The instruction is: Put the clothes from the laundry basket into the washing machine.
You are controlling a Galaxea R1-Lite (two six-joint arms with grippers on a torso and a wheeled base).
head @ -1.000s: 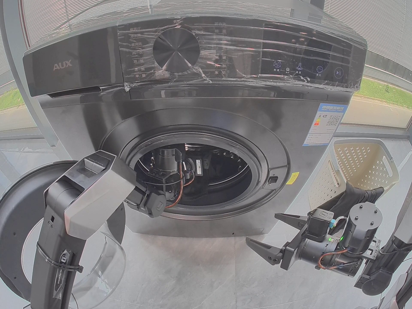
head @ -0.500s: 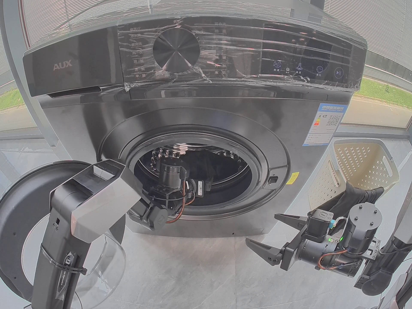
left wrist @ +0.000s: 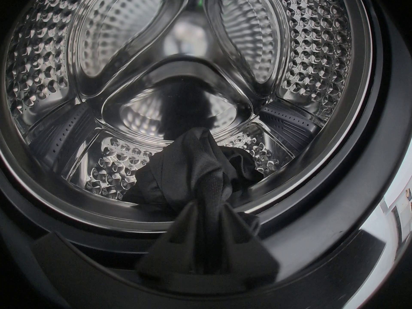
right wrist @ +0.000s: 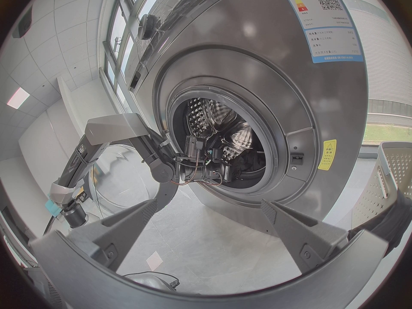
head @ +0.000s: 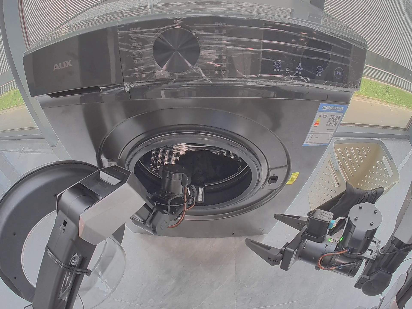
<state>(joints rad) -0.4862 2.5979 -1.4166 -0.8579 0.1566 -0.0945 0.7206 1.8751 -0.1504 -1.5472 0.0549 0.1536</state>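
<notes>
A dark garment [head: 358,196] hung over the lower rim of the laundry basket [head: 365,159] at the right edge of the head view, its length running from the rim down and to the left. The right tool [head: 262,229] sat near it at the lower left, above the floor, with its jaws spread wide and empty. Its tips pointed left toward the washing machine [head: 257,112], so the cloth lay behind the wrist, not ahead of the jaws. In my judgement the next pick depended on that: the right arm was much the nearer, but it would have to turn back to the right to face the hanging cloth.

A second black garment [left wrist: 193,168] lay low in the drum [left wrist: 300,43], with a strip of it running out over the lower lip. The left tool [right wrist: 229,173] was at the drum's mouth, left of centre in the head view and close to that strip. Whether it gripped the cloth could not be told.
</notes>
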